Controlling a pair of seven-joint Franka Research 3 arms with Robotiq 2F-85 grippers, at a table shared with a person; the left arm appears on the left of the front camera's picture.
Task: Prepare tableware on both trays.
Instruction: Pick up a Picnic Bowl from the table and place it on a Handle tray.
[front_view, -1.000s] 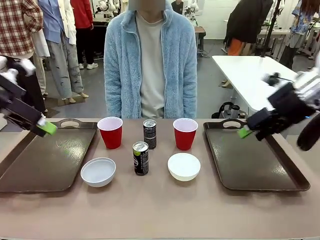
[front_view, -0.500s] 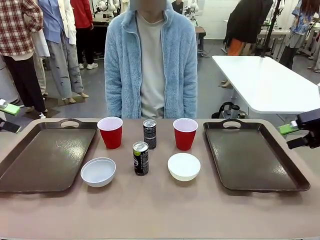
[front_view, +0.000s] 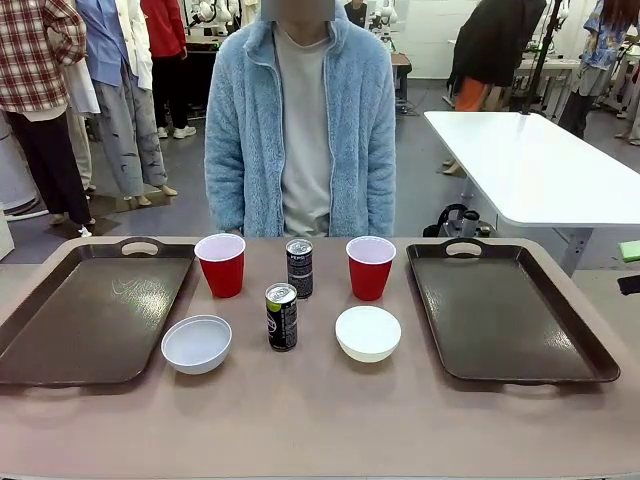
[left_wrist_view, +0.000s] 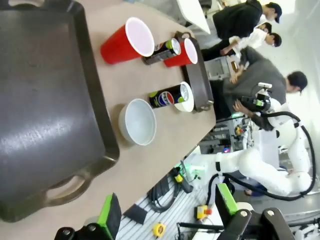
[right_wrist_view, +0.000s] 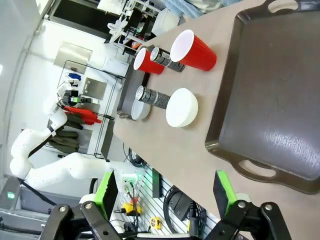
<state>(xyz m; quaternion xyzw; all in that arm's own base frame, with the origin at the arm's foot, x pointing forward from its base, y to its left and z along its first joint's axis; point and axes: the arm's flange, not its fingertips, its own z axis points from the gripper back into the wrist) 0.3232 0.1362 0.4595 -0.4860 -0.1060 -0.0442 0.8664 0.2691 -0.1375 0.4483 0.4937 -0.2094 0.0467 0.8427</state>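
Front view is showing the table (front_view: 320, 430) with nothing yet loaded: the left tray (front_view: 80, 330) and right tray (front_view: 520, 320) are lying bare at either end, and all six pieces are standing between them. The left cup (front_view: 221, 265) and right cup (front_view: 370, 267) are sitting upright toward the far edge with the far can (front_view: 299, 268) between them. The near can (front_view: 281, 316) is standing just in front of that one, flanked by the left bowl (front_view: 197, 343) and right bowl (front_view: 367, 333), each apart from its neighbours. A person (front_view: 300, 120) is standing at the far side. Left wrist view is looking past the left gripper (left_wrist_view: 167, 210), whose fingers are spreading wide with nothing between them, out beyond a handle end of the left tray. Right wrist view is showing the right gripper (right_wrist_view: 165, 192) likewise gaping and empty beyond a handle of the right tray. By my judgement the task is only beginning, with both arms drawn back outward from the pieces. Next, each arm is probably needing to come inward, descend on its nearest bowl or cup, and grip without toppling the cans.
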